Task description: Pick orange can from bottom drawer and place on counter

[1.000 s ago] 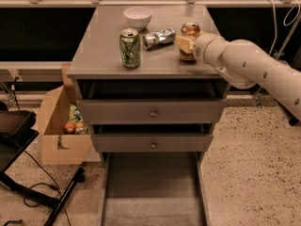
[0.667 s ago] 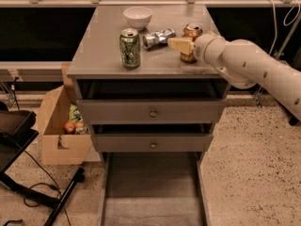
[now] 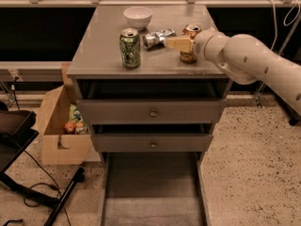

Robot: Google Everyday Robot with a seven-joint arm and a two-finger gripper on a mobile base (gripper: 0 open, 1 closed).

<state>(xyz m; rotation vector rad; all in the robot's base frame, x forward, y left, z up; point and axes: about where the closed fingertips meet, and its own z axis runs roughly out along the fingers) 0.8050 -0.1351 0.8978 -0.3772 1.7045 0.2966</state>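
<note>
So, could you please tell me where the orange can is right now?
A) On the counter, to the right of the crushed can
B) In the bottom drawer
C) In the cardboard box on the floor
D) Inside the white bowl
A: the orange can stands upright on the counter, right of the crushed can, with the gripper just in front of it.

Copper-orange metal can (image 3: 188, 56): silver top
Patterned drink can (image 3: 130, 48): green, pale markings
Two-finger gripper (image 3: 178, 44): tan, above grey-brown counter (image 3: 103, 41)

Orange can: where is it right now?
The orange can stands upright on the counter, toward its right side in the camera view, beside the crushed silver can, with the gripper reaching across its front.
</note>
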